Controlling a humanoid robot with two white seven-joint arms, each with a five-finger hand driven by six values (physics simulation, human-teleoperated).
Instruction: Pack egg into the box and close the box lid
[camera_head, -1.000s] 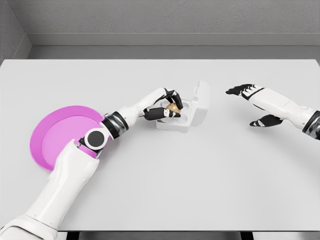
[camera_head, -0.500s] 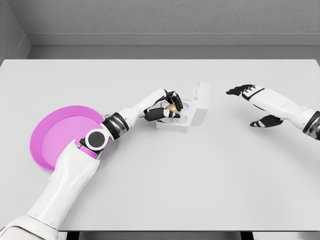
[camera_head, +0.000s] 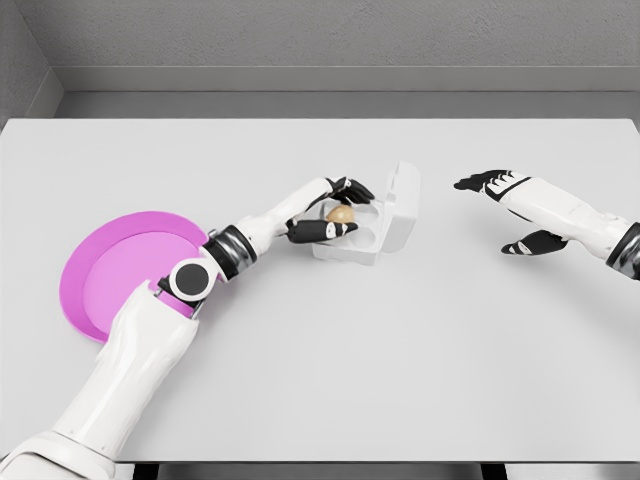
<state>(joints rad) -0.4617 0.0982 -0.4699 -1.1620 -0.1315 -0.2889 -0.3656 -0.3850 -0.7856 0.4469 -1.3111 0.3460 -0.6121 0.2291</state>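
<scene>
A small white box (camera_head: 352, 246) stands mid-table with its lid (camera_head: 404, 203) raised upright on the right side. The tan egg (camera_head: 340, 213) rests inside the box's cavity. My left hand (camera_head: 340, 208) hovers over the box's left side, fingers spread above the egg and thumb below it, no longer closed on it. My right hand (camera_head: 505, 210) floats open to the right of the box, well apart from the lid, holding nothing.
A pink plate (camera_head: 115, 268) lies at the left, partly covered by my left forearm (camera_head: 255, 228). The white table (camera_head: 400, 370) stretches to a grey wall at the back.
My left hand's fingers have spread apart and let go of the egg, which now sits in the box. The right hand has barely shifted.
</scene>
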